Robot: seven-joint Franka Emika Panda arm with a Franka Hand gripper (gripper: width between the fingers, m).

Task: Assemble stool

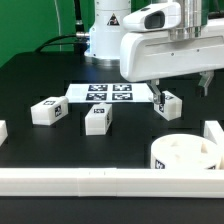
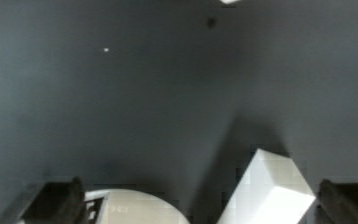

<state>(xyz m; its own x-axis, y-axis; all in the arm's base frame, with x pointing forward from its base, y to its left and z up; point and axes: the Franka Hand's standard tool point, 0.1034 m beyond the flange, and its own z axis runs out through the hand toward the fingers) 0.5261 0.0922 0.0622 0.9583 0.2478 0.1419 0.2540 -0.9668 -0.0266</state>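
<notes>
The gripper [image 1: 181, 90] hangs with its jaws spread most of the way and empty. The nearest leg [image 2: 274, 188] lies just beneath it, off-centre toward one finger, with its long axis running roughly across the line between the fingers. A descent onto it probably first needs a small sideways shift. The seat [image 1: 185, 155] rests beyond that leg by the front rail [image 1: 100, 181], and two other legs [image 1: 47, 110] lie well apart toward the exterior view's left.
</notes>
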